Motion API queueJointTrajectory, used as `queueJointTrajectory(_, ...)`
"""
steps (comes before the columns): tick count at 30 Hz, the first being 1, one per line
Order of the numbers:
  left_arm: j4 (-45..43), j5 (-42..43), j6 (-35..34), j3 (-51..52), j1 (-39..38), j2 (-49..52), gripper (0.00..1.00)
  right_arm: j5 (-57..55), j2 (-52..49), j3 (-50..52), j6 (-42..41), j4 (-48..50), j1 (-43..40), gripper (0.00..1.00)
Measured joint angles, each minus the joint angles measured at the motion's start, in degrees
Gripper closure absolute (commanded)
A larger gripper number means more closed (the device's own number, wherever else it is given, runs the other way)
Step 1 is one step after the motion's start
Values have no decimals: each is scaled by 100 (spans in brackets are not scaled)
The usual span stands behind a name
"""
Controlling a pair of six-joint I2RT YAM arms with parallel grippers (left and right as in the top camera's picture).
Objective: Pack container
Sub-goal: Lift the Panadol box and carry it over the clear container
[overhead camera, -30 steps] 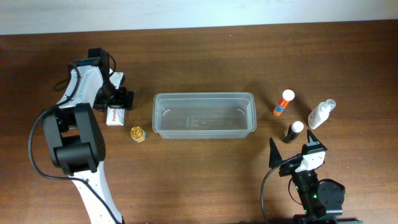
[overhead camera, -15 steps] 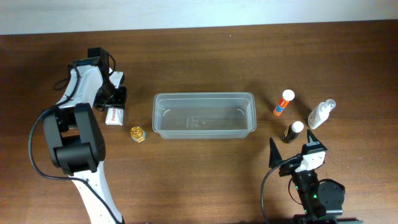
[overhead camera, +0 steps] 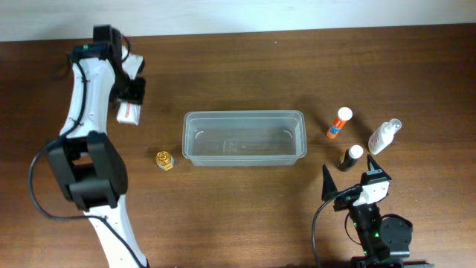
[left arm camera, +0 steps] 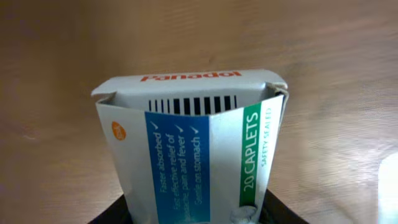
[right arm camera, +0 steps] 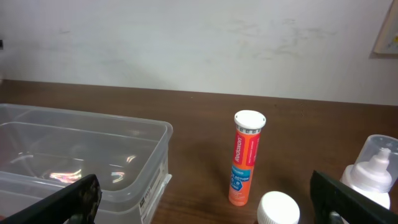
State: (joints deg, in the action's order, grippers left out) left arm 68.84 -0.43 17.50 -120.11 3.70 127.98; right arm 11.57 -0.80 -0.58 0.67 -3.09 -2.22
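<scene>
The clear plastic container sits mid-table; its near corner shows in the right wrist view. My left gripper is up at the far left, shut on a white Panadol box lifted off the table. In the left wrist view the box fills the frame between the dark fingers. My right gripper rests open near the front right, its fingertips spread wide with nothing between them.
A small gold-capped jar lies left of the container. Right of it stand an orange tube, a black bottle with a white cap and a white spray bottle. The right wrist view shows the tube too.
My left gripper closed on the Panadol box beside the jar, then lifted it up and toward the far left. The right arm has not moved.
</scene>
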Motion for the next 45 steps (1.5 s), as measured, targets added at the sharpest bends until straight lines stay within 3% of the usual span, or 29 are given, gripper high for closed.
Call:
queueJointTrajectory(10, 927, 780, 1497, -330, -1025, -1362, 58, 0, 0, 0, 0, -2, 0, 2)
queueJointTrajectory(20, 1746, 1447, 2632, -339, -2055, -1388, 58, 0, 0, 0, 0, 0, 0, 2)
queueJointTrajectory(32, 1661, 1528, 3399, -63, -2557, -1388, 58, 0, 0, 0, -2, 0, 0, 2)
queueJointTrajectory(45, 455, 1545, 3943, 1322, -2562, -1388, 57, 0, 0, 0, -2, -2, 0, 2)
